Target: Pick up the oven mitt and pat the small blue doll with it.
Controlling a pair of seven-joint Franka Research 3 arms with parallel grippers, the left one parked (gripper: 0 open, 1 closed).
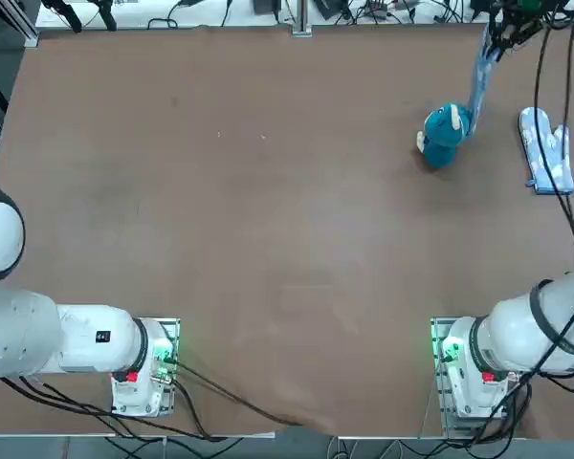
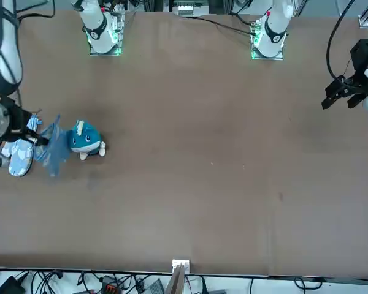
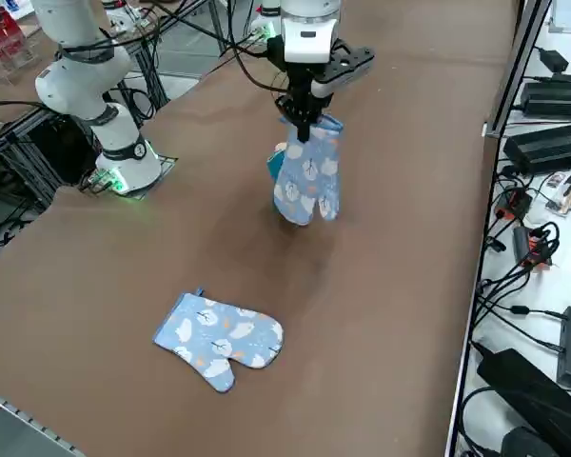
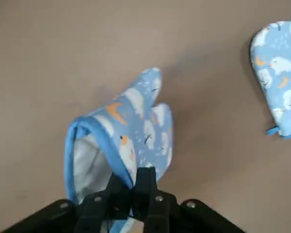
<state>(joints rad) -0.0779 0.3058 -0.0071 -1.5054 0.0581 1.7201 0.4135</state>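
Observation:
My right gripper [image 3: 302, 118] is shut on the cuff of a pale-blue oven mitt [image 3: 307, 173] that hangs down from it above the table. In the wrist view the held oven mitt [image 4: 131, 126] shows its open cuff and white lining, pinched by the gripper [image 4: 135, 187]. The small blue doll [image 1: 445, 132] lies at the far right of the table, and the hanging mitt [image 1: 479, 81] reaches down to its side. Seen from the front, the mitt [image 2: 54, 150] hangs right beside the doll [image 2: 86, 140]. From the right side the doll [image 3: 277, 161] is mostly hidden behind the mitt.
A second, alike mitt [image 1: 544, 148] lies flat on the table to the right of the doll, also visible as the mitt [image 3: 220, 338] near the table's right edge. Cables [image 1: 564, 115] trail from the arm above it. The table's far edge is close behind the gripper.

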